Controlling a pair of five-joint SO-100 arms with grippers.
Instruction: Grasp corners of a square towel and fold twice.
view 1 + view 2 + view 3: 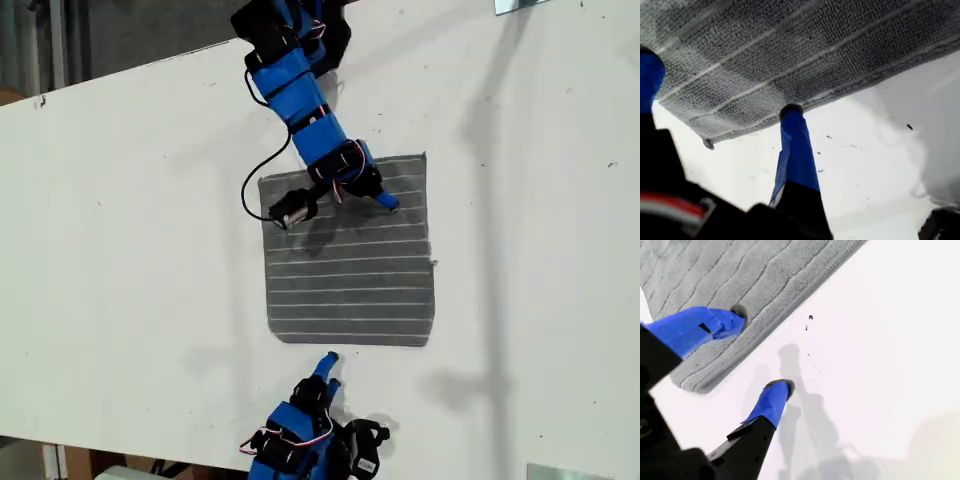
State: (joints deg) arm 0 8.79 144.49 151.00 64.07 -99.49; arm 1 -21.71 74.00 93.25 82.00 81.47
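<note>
Approach step, nothing gripped yet. In the exterior view the towel lies flat mid-table, with my first gripper partly open at its 6 o'clock edge. My second gripper, toward 1 o'clock, is wide astride an edge beside a corner; next, each should probably close on a corner.

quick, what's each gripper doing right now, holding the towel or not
My first gripper: open, holding nothing, at the edge of the towel.
My second gripper: open, holding nothing, one finger over the towel near a corner.

Exterior view overhead, looking down on table, both wrist views close, sharing towel edge
</note>
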